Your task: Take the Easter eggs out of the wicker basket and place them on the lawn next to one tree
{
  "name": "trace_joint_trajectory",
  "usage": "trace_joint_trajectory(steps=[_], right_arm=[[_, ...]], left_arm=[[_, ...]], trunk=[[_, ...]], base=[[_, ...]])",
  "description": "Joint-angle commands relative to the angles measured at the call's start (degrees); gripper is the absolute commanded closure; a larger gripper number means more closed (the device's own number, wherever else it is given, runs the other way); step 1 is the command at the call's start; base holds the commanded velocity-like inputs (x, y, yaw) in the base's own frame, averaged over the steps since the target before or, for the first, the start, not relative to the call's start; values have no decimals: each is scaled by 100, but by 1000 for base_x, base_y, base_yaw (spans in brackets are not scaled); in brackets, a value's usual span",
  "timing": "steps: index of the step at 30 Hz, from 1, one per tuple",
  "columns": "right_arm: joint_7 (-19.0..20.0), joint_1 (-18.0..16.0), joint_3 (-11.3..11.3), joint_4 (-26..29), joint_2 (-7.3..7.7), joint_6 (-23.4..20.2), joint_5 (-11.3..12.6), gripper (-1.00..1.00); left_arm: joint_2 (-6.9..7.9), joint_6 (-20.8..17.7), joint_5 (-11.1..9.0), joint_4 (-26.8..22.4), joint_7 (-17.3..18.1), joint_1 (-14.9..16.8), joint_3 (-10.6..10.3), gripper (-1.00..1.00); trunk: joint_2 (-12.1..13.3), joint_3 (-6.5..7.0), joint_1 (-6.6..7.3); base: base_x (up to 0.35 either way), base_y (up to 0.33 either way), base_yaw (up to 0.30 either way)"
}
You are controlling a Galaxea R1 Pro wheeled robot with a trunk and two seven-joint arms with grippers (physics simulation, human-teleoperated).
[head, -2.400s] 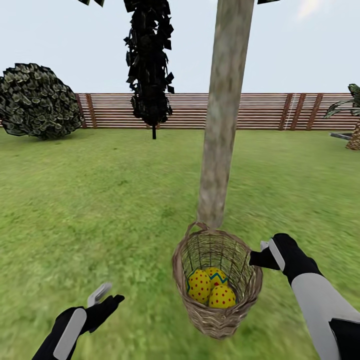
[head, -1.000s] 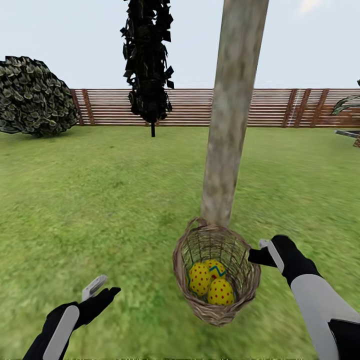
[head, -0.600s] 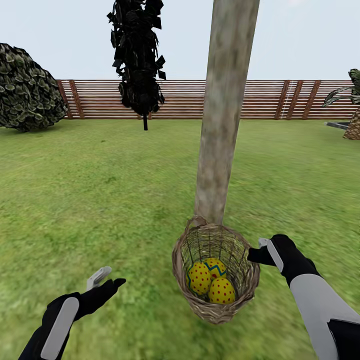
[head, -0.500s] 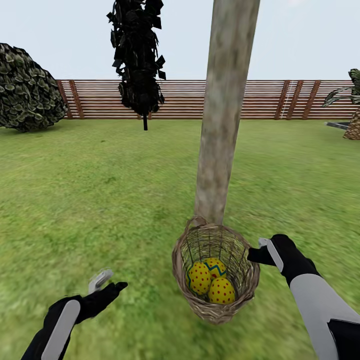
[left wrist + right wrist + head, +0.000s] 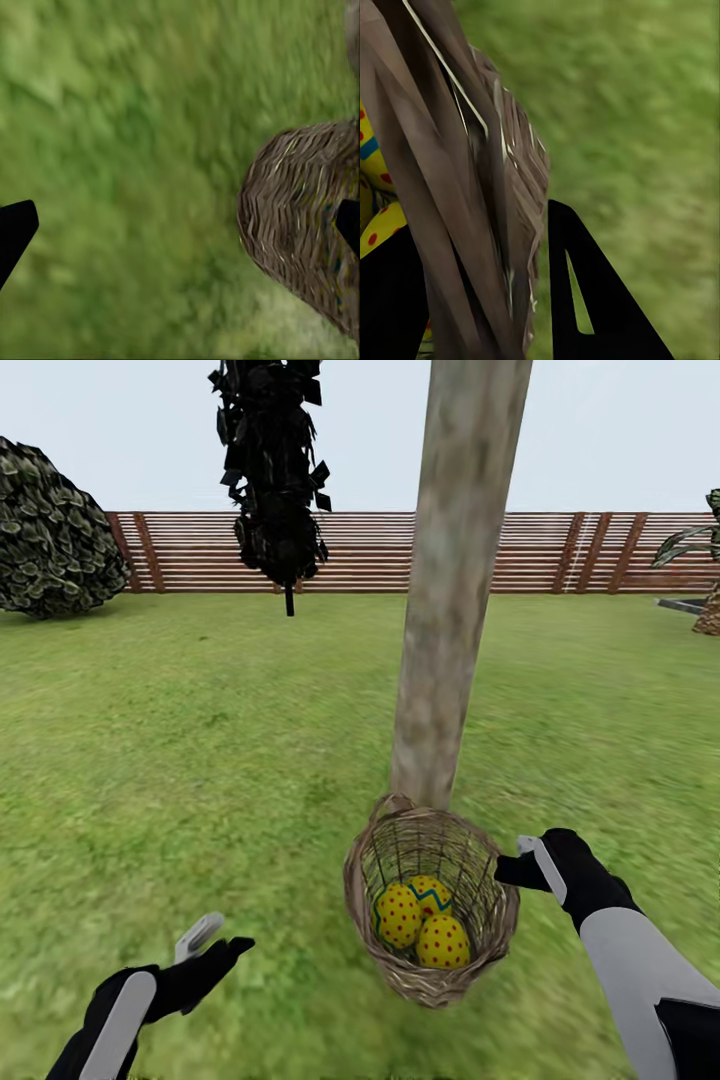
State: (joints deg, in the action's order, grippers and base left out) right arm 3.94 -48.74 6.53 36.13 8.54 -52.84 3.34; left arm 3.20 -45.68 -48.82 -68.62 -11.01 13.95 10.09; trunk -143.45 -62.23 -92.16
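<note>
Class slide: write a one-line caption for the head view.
Right gripper holds the wicker basket of three Easter eggs beside the tree.

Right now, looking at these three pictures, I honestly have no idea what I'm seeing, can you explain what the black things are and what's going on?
This is a simulated two-armed robot in a fenced garden. The wide picture comes from a camera on its head, looking down over both arms. The black shapes are its grippers, each with two fingers.

The right gripper is clamped on the rim of the wicker basket, which sits just in front of a thick pale tree. Three yellow, red-dotted Easter eggs lie inside it.

The left gripper hangs open over the lawn, holding nothing.

The other two pictures come from cameras near each gripper. The left wrist view shows grass and the basket's woven side; the right wrist view shows the rim between the fingers.
</note>
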Motion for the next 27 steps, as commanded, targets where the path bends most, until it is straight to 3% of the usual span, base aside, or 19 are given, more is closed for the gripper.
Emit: trace_joint_trajectory(steps=[1, 20, 23, 24, 27], right_arm=[[1, -4, 13, -20, 1, -23, 106, 100], [1, -4, 6, -62, 7, 144, 71, 100], [1, -4, 7, -62, 7, 172, 70, 100], [8, 0, 7, -56, 13, 175, 72, -100], [16, 12, 6, -1, 18, 178, 59, -100]], left_arm=[[2, -26, -91, -14, -40, 3, 13, -100], [5, -25, -104, -20, -24, 3, 2, -100], [10, -27, -108, -23, -17, 3, 2, -100], [9, -28, -109, -24, -16, 3, -3, -100], [13, -28, -110, -28, -15, 3, -6, -100]], trunk=[[-4, -28, -1], [-30, -449, -50], [-30, -449, -50], [-30, -449, -50], [-30, -449, -50]], base=[[1, 0, 0], [0, 0, 0], [0, 0, 0], [0, 0, 0], [0, 0, 0]])
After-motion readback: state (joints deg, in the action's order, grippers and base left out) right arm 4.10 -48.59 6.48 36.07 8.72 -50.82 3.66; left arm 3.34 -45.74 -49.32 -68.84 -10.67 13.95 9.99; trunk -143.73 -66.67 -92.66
